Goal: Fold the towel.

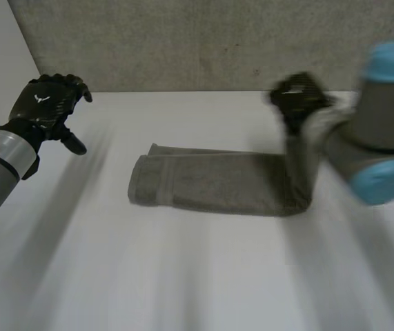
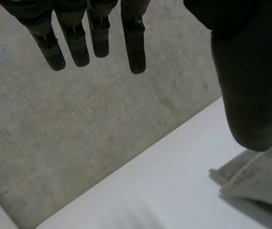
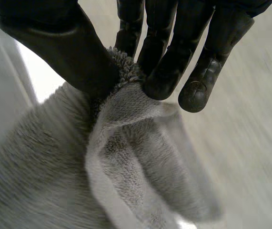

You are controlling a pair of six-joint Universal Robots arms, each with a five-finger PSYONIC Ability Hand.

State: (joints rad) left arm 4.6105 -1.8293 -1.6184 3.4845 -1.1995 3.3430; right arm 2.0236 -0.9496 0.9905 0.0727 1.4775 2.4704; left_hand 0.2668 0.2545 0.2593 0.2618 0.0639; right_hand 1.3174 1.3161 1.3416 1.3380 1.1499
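Towel first: a grey-green terry towel (image 1: 217, 183), already doubled into a long band, lies across the middle of the white tabletop (image 1: 183, 276). Its right end is off the surface, rising to the black right hand (image 1: 299, 100). In the right wrist view the fingers (image 3: 164, 71) and the thumb (image 3: 74, 57) pinch a bunched edge of the cloth between them, and it looks like a tight grip.

The step, I'd say, is bringing this end over to the left end to halve the band. To do it well, hold the pinch firm and lift enough that the hanging part clears the layer beneath. Then travel straight along the band's length and lay edge on edge before letting go. Drift sideways and the fold will likely land skewed.

Off to the left, well apart from the towel, the black left hand (image 1: 45, 103) hovers with straight, slightly spread fingers, holding nothing. It could usefully pin the left end.

The cloth itself is thick looped pile, soft and floppy, with a flat hem showing at the left end and the layers slightly offset. Behind everything stands a rough grey wall (image 1: 183, 41).
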